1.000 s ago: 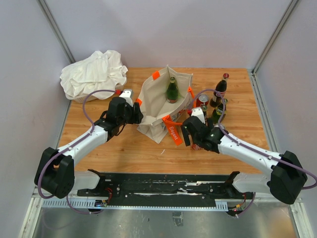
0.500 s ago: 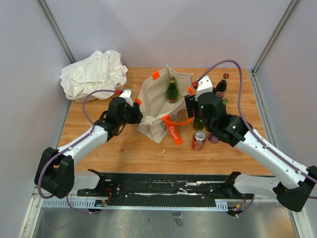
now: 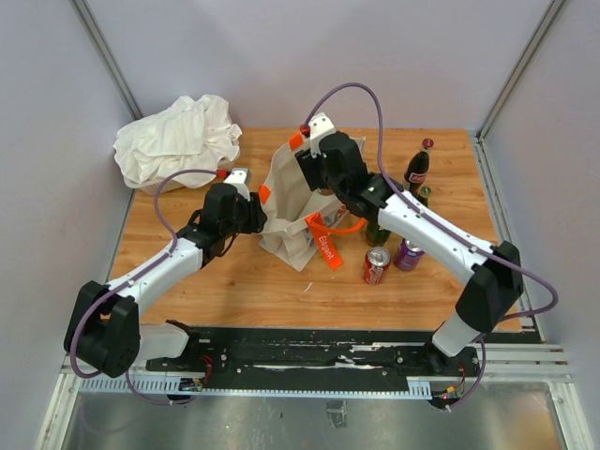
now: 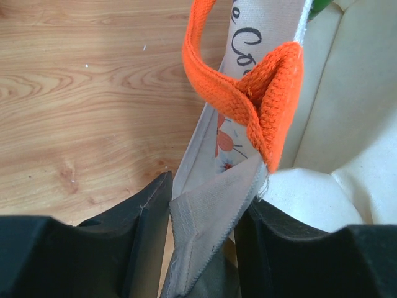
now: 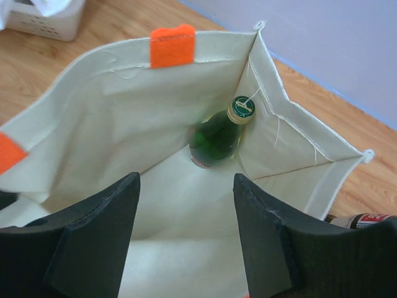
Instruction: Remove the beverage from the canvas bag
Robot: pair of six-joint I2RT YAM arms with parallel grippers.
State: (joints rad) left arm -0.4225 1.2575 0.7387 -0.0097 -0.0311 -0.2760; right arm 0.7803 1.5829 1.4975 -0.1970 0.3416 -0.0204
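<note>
My left end effector is clamped on the canvas bag: its two dark fingers pinch a fold of the cream wall at the bag's left rim, just under the orange handle. The bag stands upright on the tabletop with its mouth open.

My right end effector hangs over the bag's mouth, pointing down into it. Its fingers stand apart with nothing between them, and they touch neither the fabric nor the bottle.

The green bottle stands upright inside the bag, at the bottom, near the far right corner, cap upward.

Outside the bag, to its right, stand a red can, a purple can and a dark bottle with a red cap. A white cloth heap lies well to the bag's left.
</note>
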